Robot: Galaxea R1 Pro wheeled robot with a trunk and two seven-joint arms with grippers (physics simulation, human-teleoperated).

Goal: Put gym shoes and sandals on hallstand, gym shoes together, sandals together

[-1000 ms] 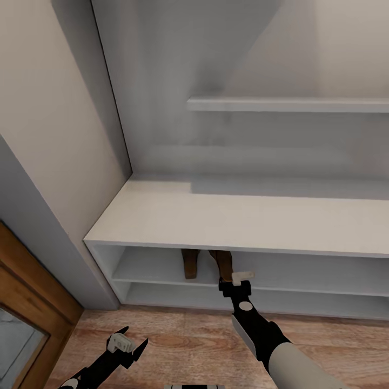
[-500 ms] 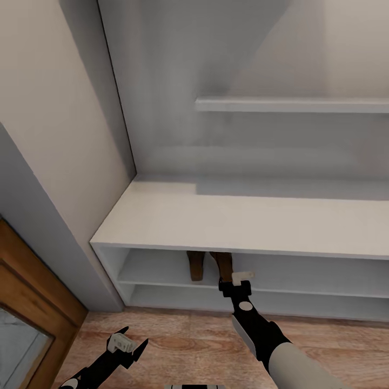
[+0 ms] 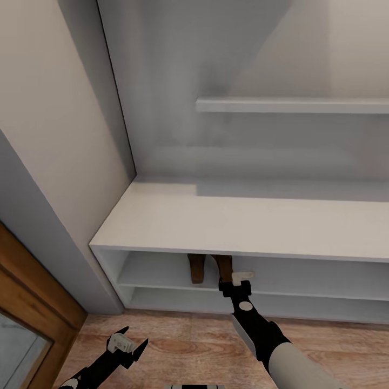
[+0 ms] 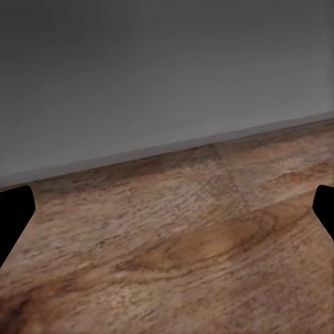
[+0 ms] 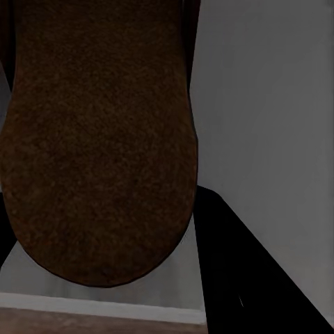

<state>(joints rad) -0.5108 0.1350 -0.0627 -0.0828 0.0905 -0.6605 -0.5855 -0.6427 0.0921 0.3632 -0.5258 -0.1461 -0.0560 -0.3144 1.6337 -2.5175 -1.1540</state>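
Head view looks down on the hallstand (image 3: 237, 221), a low white unit with a flat bare top, two open shelf tiers beneath it, and a tall white back panel carrying a floating shelf (image 3: 292, 104) at about 1 o'clock. A beige wall (image 3: 48, 140) runs along the unit's 9 o'clock end, and a wood-framed door (image 3: 27, 302) stands at 8 o'clock. The corridor floor (image 3: 183, 340) of light brown wood-grain planks spreads across the 6 o'clock part of the picture.

Two sandals sit side by side on the upper tier, just under the front edge of the top, their heel ends facing out: the left sandal (image 3: 196, 268) and the right sandal (image 3: 223, 266), near one another with a small gap. The right tool (image 3: 235, 280) is at the mouth of that tier, directly at the right sandal's heel. In the right wrist view the brown sole of the right sandal (image 5: 97, 139) lies very close, over the white shelf board (image 5: 90, 296), with a dark finger (image 5: 243, 278) on each side of it; whether the fingers clamp the sandal or merely flank it I cannot tell.

The left tool (image 3: 128, 340) hangs at 7 o'clock above the floor, its fingers spread wide and holding nothing. The left wrist view shows plank floor (image 4: 181, 243) meeting a grey baseboard (image 4: 160, 76), with the fingertips (image 4: 14, 216) far apart at the picture's edges.
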